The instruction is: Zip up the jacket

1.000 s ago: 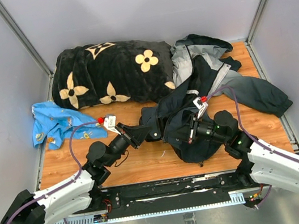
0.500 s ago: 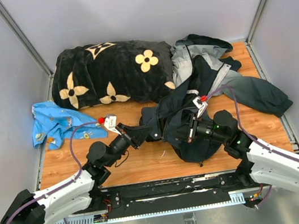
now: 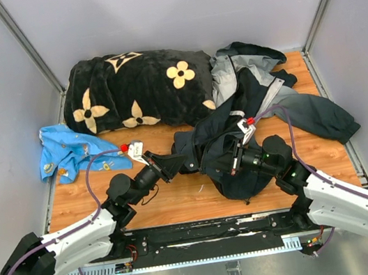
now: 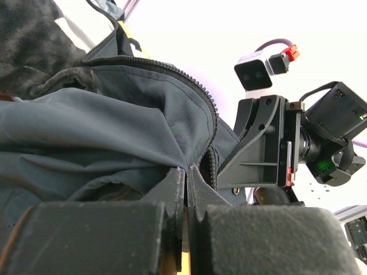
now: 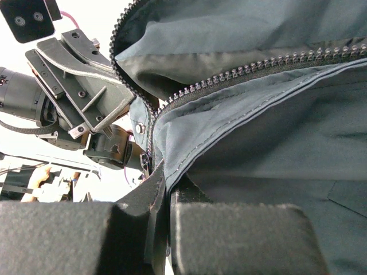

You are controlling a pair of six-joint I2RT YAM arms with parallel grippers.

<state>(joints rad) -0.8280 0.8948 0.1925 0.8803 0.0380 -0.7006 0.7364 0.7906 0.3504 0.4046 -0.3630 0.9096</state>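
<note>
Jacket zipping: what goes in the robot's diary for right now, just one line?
left gripper: shut on jacket | right gripper: shut on jacket | zipper: open

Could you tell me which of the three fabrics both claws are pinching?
The dark navy and light grey zippered windbreaker jacket: left claw and right claw are shut on it. The black flowered plush blanket and small blue cloth lie ungripped.

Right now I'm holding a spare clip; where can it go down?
Bare wood at the front-left, between the blue cloth and the left arm. Back is crowded by the blanket, right by the jacket.
</note>
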